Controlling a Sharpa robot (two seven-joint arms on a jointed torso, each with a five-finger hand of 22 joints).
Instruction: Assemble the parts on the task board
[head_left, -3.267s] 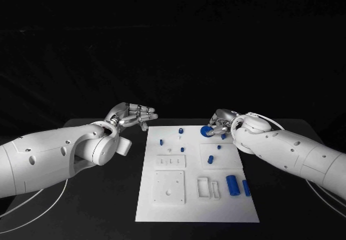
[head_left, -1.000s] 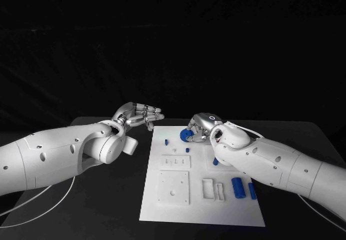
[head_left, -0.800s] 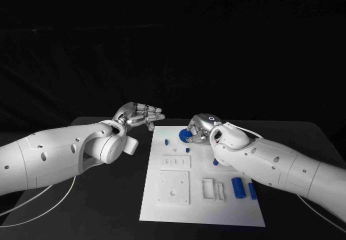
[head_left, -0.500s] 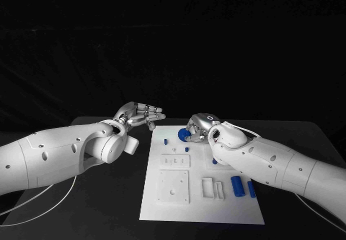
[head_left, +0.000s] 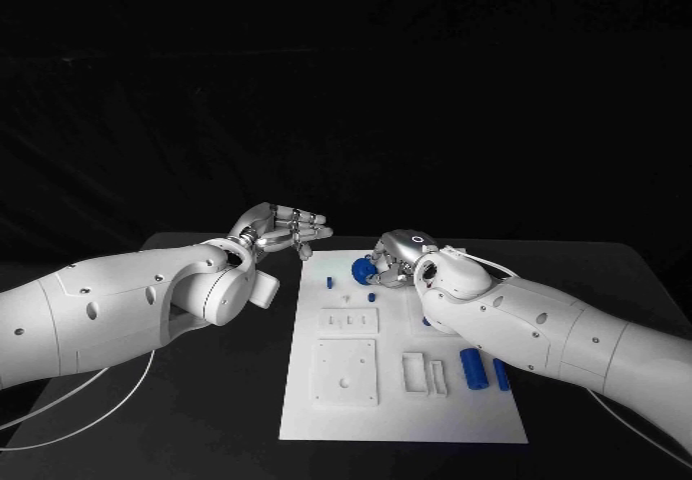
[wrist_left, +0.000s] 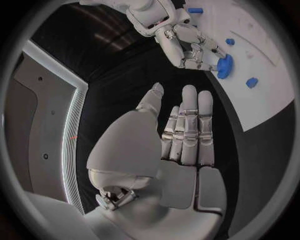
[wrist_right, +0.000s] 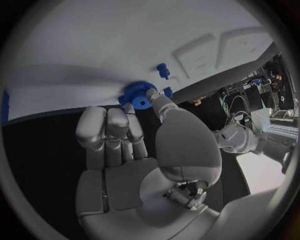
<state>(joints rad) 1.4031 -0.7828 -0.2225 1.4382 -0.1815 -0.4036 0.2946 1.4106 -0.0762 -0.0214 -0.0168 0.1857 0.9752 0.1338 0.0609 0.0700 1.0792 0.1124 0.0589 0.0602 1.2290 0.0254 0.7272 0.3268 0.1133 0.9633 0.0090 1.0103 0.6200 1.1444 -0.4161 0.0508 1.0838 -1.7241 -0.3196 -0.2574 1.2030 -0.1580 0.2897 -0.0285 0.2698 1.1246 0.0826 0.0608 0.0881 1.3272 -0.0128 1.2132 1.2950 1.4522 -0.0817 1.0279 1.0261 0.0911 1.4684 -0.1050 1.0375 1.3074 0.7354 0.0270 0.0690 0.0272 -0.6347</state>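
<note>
Glossy white arm shells with dark screw holes, silver jointed left hand (head_left: 283, 230), right hand (head_left: 397, 255)

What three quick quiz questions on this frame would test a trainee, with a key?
1. True or false: the left hand holds a part.
2. Which hand holds the blue gear? A) left B) right C) neither
3. Fill in: the two blue cylinders lie on the board's ____ side, robot's own.

Key:
1. False. Its fingers are apart and hold nothing, and it hangs beside the board's far left corner.
2. B. The right hand pinches the gear at the board's far end.
3. Right.
</note>
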